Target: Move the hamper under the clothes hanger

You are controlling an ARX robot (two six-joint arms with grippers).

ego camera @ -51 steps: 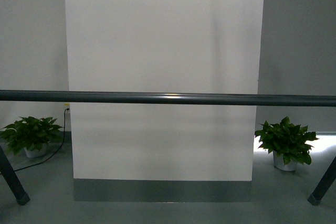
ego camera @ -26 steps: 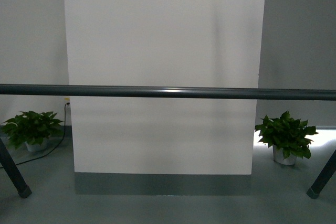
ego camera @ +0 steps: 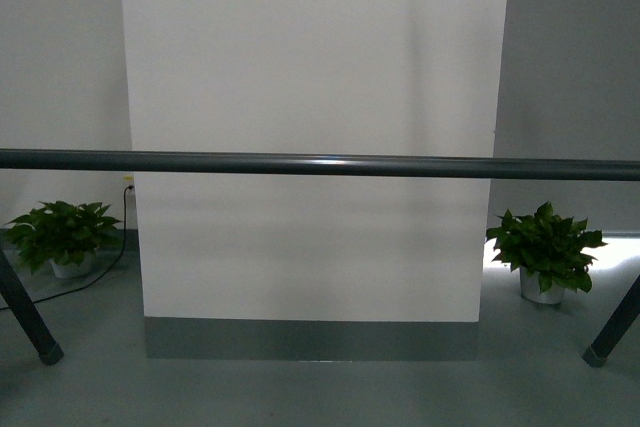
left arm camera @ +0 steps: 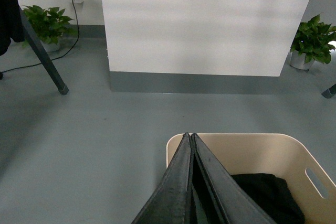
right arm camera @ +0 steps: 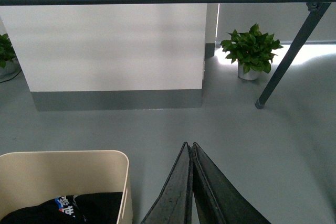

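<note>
Two slanted legs frame the open grey floor [ego camera: 320, 387] ahead: the clothes hanger [ego camera: 320, 164] runs its long round bar straight across the front view, with one leg foot at the far left and another at the far right. Between them stands a white panel [ego camera: 315, 137] with a grey base strip, and a potted plant [ego camera: 62, 237] sits off each side near the wall, the second plant [ego camera: 545, 250] to the right. A black cable [ego camera: 95, 282] trails along the floor by the left plant.

Neither arm nor the hamper shows in the front view. In the left wrist view the hamper [left arm camera: 252, 150] lies low, short of the bar, with bare floor between it and the panel; its near part is cut off by the frame edge, and a dark garment [left arm camera: 268, 195] lies inside. The right wrist view shows the hamper's other corner.

Left end effector [left arm camera: 189, 136] is clenched, its fingers pressed together at the tips over the hamper's rim; whether it touches the rim I cannot tell. Right end effector [right arm camera: 189, 144] is likewise clenched with nothing between its fingers, beside the hamper and over the floor.
</note>
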